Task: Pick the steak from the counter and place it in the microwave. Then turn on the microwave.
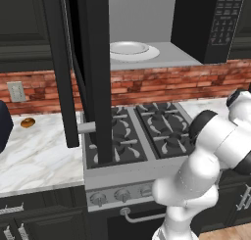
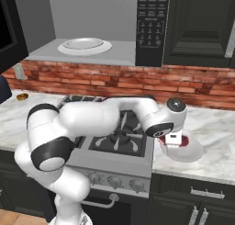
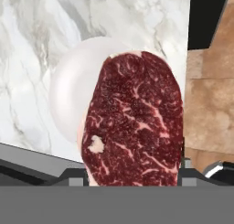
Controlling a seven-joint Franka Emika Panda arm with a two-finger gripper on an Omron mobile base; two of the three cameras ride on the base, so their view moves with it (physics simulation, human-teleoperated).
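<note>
In the hand view the steak (image 3: 135, 122) fills the lower centre, gripped between the jaws over a white plate (image 3: 71, 99) on the marble countertop (image 3: 36, 45). At centre right of the right base view, the gripper (image 2: 172, 139) hangs just above that plate. Farther back, top centre, the microwave (image 2: 151, 26) stands open.
</note>
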